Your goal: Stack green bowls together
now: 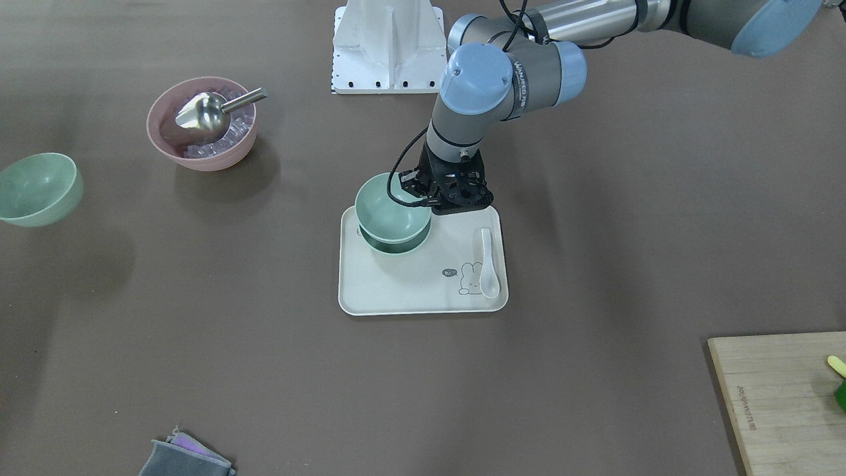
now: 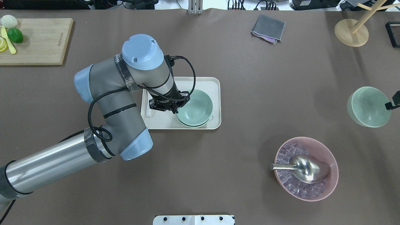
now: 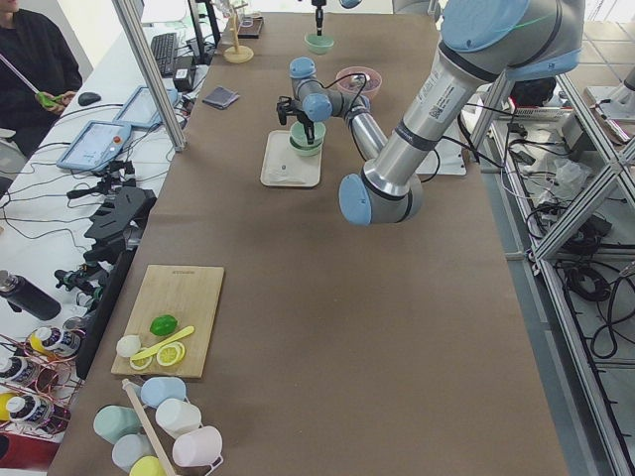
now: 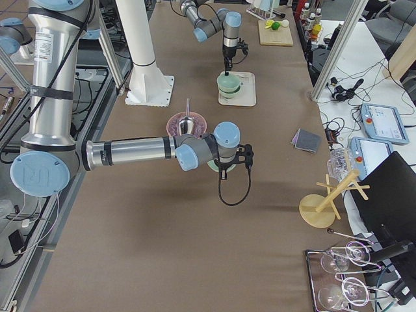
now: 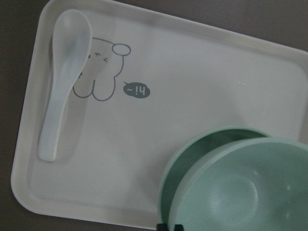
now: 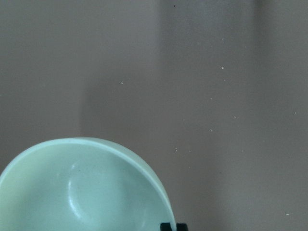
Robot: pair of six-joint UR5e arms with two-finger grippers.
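My left gripper [image 1: 423, 197] is shut on the rim of a green bowl [image 1: 386, 205] and holds it just over a second green bowl [image 1: 396, 243] that stands on the cream tray [image 1: 410, 294]. In the left wrist view the held bowl [image 5: 245, 187] sits offset from the lower bowl's rim [image 5: 192, 147]. My right gripper [image 2: 391, 105] is shut on the rim of a third green bowl [image 2: 368, 107] and holds it tilted above the table at the far right. That bowl fills the lower left of the right wrist view [image 6: 82, 187].
A white spoon [image 1: 488, 261] lies on the tray's side. A pink bowl [image 1: 213, 158] with ice and a metal scoop [image 1: 205, 112] stands between the tray and the third bowl. A cutting board [image 2: 37, 40], a grey cloth [image 2: 268, 28] and a wooden stand [image 2: 351, 32] sit at the table's far edge.
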